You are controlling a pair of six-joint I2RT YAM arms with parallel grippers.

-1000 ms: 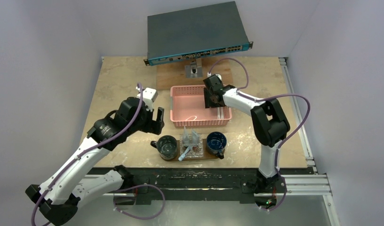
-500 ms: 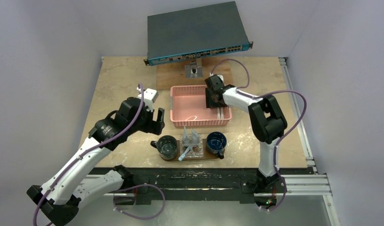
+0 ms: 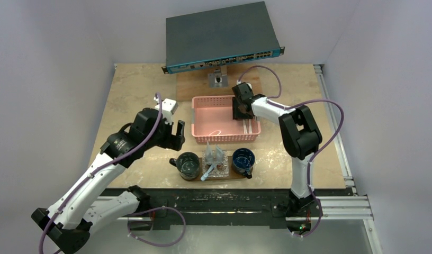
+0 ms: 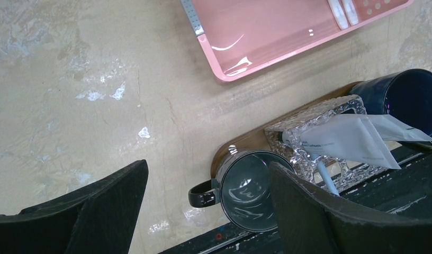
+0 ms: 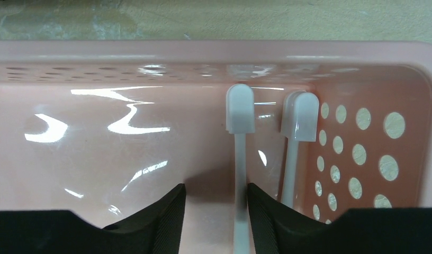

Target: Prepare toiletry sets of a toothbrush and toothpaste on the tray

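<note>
A white toothbrush (image 5: 240, 153) is lying on the floor of the pink basket (image 5: 97, 58). Its long axis is running front to back across the tabletop (image 4: 97, 79), and its head is pointing at the basket's far wall, away from the tray (image 4: 240, 145). A second toothbrush (image 5: 294, 159) is lying parallel just beside it, against the perforated side wall, with its head pointing the same way.

The right end effector (image 5: 215, 191) is reaching down into the basket with its fingers (image 5: 161, 217) standing apart. The first toothbrush's handle is passing between them, close to the finger on the second toothbrush's side. Whether it is touching that finger cannot be told. Both heads are lying beyond the fingertips.

The tray is sitting on the tabletop just in front of the basket. It is carrying a grey mug (image 4: 248, 193), a blue mug (image 4: 410, 95) and, between them, a glass dish (image 4: 314, 114) holding wrapped tubes (image 4: 351, 140).

The left end effector (image 4: 207, 166) is hovering above the tabletop beside the tray's left end. Its fingers are spread wide and are gripping nothing.
</note>
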